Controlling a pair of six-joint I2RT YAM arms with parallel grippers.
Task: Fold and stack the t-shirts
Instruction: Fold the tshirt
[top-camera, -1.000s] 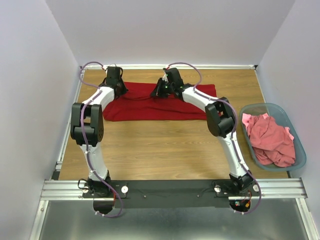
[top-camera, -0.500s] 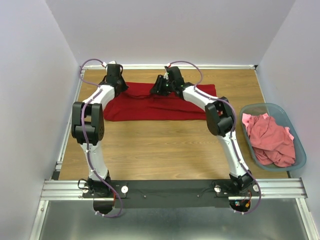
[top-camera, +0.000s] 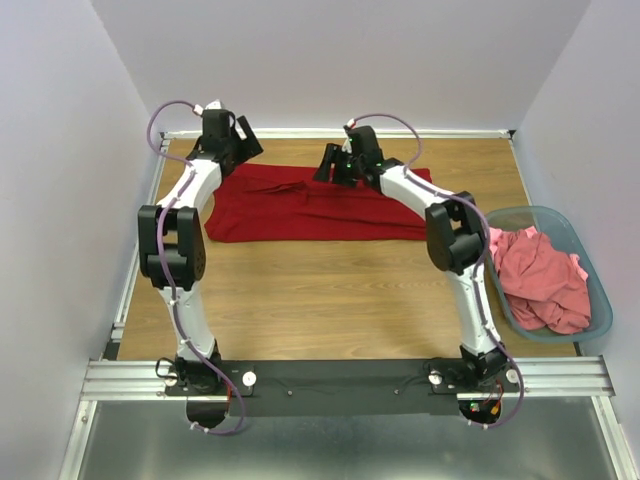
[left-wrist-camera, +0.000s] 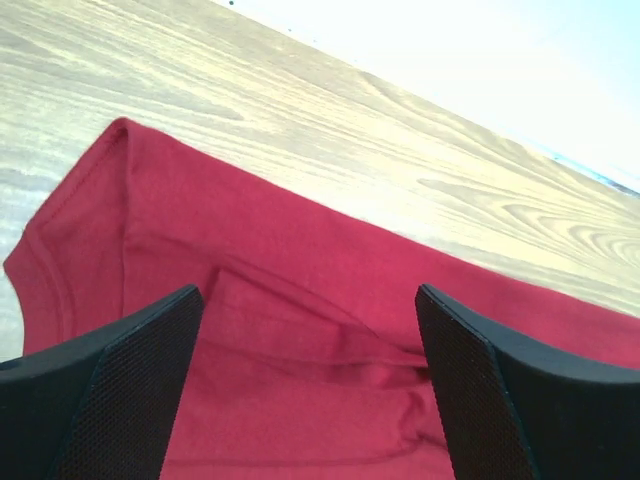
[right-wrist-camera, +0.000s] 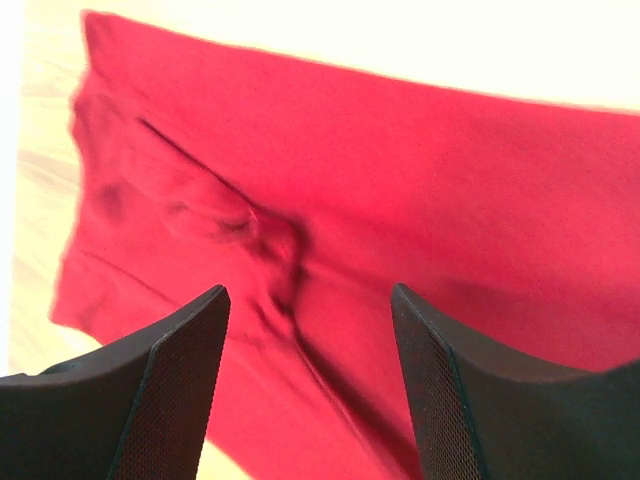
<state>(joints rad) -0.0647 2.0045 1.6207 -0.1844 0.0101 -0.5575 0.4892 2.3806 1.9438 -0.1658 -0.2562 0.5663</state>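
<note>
got the dark red t-shirt (top-camera: 310, 205) lying flat as a long band across the far part of the surface (top-camera: 320, 300), likely to leave room nearer the arms for the next fold. seeing left claw (left-wrist-camera: 307, 300) released, jaws wide and empty, hovering over the shirt's left end by the hemmed corner. same for right claw (right-wrist-camera: 310, 295): released, empty, above a rumpled ridge nearer the middle. reads as a lengthwise fold done, nothing gripped. leaves salmon-pink t-shirts (top-camera: 540, 280) heaped in the basket (top-camera: 530, 210) at the right edge, well apart, parked until needed. next, probably: smooth that ridge or regrip the ends for a crosswise fold. risk: folding the ridge in crooked.
</note>
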